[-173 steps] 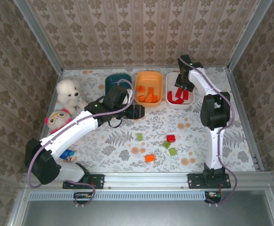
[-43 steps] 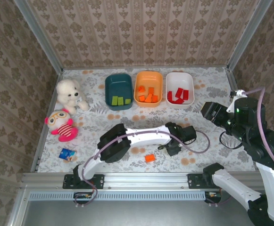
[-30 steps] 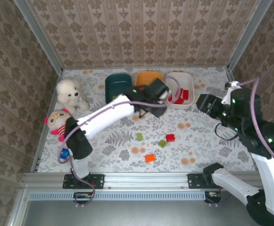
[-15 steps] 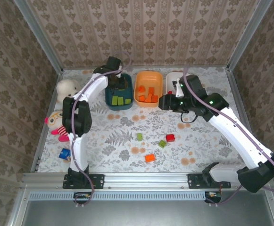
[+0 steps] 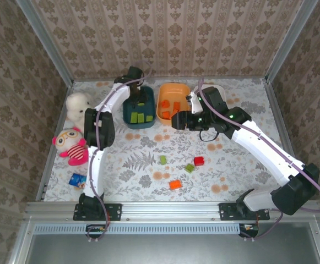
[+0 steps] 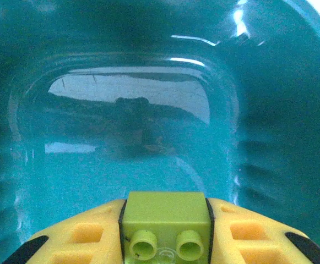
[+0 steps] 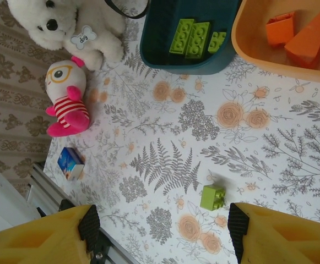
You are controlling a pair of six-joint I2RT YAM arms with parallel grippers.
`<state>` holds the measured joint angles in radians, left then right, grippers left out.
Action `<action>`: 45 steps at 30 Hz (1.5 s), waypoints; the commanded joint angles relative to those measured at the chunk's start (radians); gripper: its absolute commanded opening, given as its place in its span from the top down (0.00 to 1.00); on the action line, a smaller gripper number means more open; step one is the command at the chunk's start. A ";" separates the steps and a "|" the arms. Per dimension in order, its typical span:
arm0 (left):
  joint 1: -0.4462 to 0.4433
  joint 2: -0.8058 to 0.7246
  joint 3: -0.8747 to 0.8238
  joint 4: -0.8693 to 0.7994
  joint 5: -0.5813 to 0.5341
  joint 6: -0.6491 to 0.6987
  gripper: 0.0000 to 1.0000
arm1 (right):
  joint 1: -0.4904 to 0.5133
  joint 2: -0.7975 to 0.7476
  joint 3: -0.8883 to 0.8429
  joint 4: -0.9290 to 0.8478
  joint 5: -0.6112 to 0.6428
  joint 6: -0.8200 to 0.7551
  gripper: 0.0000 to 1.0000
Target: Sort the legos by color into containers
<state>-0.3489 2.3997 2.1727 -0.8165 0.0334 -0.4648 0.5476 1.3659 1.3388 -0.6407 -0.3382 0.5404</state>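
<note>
While the left arm stretches across the desk (image 5: pixel 126 165) to the back row, the left pincer (image 6: pixel 165 234) hangs inside the dark teal tub (image 6: pixel 270 137), closed narrowly on a light green brick (image 6: pixel 164 212) with its studs toward the wrist camera; the right arm rises from its base, folds at the elbow and runs leftward, the right pincer (image 5: pixel 176 121) poised at the near side of the orange tub (image 5: pixel 173 85), its fingers spread wide with nothing between them.

Half a second ago the right pincer sat further right; it has since slid left along the tubs, while the left arm has barely moved.

Green bricks (image 7: pixel 195 38) lie on the teal tub's floor; orange bricks (image 7: pixel 308 38) lie in the orange tub; out on the desk remain a green brick (image 5: pixel 162 159), a second green brick (image 5: pixel 189 168) just beside a red brick (image 5: pixel 199 161), and an orange brick (image 5: pixel 174 185) nearer the bases.
</note>
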 commanded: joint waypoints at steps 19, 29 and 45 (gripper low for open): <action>-0.017 -0.024 0.132 -0.144 -0.025 -0.048 0.43 | 0.012 0.064 0.042 -0.132 0.110 -0.128 0.33; -0.022 -0.271 0.124 -0.056 0.031 -0.102 0.40 | 0.044 0.032 0.021 -0.159 0.225 -0.132 0.35; -0.214 -0.965 -0.757 0.329 0.207 -0.170 0.39 | 0.025 -0.003 -0.310 -0.277 0.351 -0.014 0.18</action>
<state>-0.5453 1.4918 1.5204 -0.5240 0.2134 -0.5926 0.5793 1.3197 1.0721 -0.8906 0.0048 0.5091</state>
